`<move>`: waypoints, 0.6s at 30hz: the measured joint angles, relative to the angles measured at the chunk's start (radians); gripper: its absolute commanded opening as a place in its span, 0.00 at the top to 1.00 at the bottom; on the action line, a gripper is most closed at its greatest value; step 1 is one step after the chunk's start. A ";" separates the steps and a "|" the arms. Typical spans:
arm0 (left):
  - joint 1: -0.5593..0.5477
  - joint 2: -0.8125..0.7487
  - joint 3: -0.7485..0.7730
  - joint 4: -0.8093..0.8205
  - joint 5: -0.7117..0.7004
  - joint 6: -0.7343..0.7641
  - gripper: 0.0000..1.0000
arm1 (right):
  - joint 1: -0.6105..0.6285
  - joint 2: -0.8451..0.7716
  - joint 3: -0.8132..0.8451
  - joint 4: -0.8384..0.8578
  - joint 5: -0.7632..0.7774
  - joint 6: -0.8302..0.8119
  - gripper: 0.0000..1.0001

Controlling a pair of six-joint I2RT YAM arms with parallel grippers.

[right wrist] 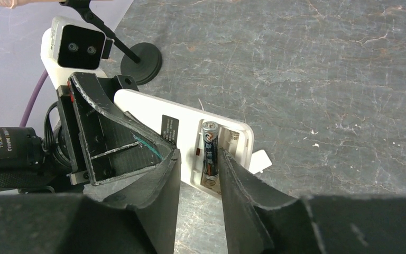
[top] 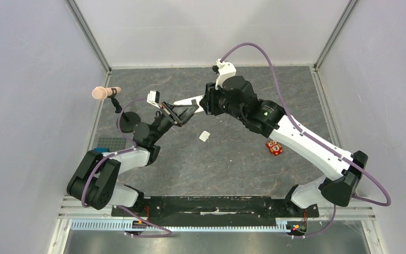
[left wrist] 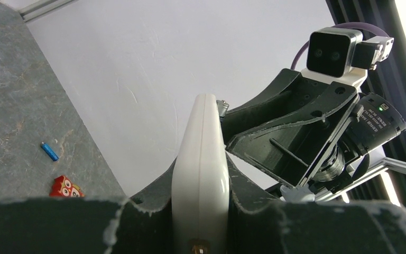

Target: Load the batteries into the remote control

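Right end effector [right wrist: 199,152], dark battery [right wrist: 210,151] in remote control [right wrist: 142,108], label illegible

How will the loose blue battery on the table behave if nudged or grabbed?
The blue battery is a slim cylinder lying on its side, so a nudge probably rolls it. It looks tiny and low on the table, likely light and awkward to pinch.
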 measured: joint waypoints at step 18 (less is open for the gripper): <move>-0.002 0.003 -0.003 0.048 -0.021 -0.001 0.98 | -0.002 -0.043 0.046 -0.050 0.075 0.104 0.12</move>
